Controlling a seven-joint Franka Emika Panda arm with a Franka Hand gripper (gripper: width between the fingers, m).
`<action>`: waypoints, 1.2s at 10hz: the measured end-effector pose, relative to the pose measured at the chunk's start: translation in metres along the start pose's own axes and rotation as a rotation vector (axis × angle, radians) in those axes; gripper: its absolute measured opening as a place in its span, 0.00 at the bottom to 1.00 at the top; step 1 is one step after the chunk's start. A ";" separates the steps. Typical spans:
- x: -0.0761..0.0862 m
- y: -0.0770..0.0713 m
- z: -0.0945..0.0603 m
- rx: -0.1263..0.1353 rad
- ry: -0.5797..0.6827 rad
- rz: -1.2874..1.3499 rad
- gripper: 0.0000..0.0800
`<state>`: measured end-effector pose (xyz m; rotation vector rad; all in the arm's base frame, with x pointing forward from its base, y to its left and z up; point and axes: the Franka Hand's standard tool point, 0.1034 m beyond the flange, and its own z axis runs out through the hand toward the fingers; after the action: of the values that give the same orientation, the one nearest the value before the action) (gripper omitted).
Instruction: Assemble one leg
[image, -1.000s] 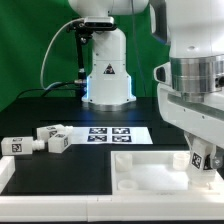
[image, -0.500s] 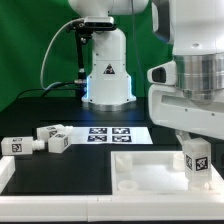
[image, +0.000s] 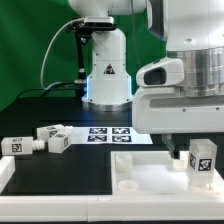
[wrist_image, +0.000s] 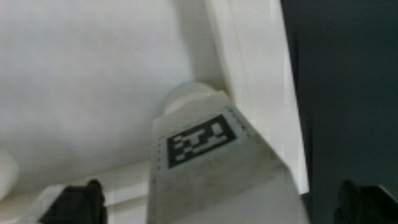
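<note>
A white leg (image: 203, 160) with a black-and-white tag stands upright in the corner of the large white tray-like piece (image: 150, 172) at the exterior view's right. My gripper (image: 192, 155) hangs right over it. In the wrist view the leg (wrist_image: 214, 150) sits between my two dark fingertips (wrist_image: 80, 203), with a gap on each side, so the gripper (wrist_image: 222, 208) looks open around it. The leg's base rests against the tray piece's raised rim (wrist_image: 249, 60).
Three more tagged legs (image: 14, 146) (image: 50, 132) (image: 58, 143) lie at the exterior view's left on the black table. The marker board (image: 110, 134) lies behind the tray piece. The arm's white base (image: 107, 72) stands at the back.
My hand has shifted toward the exterior view's left and slightly up. The leg has stayed almost where it was in the tray piece's corner.
</note>
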<state>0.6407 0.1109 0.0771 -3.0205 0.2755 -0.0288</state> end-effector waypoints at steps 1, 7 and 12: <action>0.000 -0.002 0.002 -0.023 0.001 -0.150 0.81; 0.001 -0.001 0.003 -0.026 0.007 0.094 0.36; 0.001 -0.002 0.004 -0.017 0.038 0.797 0.36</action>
<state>0.6419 0.1136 0.0738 -2.6938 1.4383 -0.0163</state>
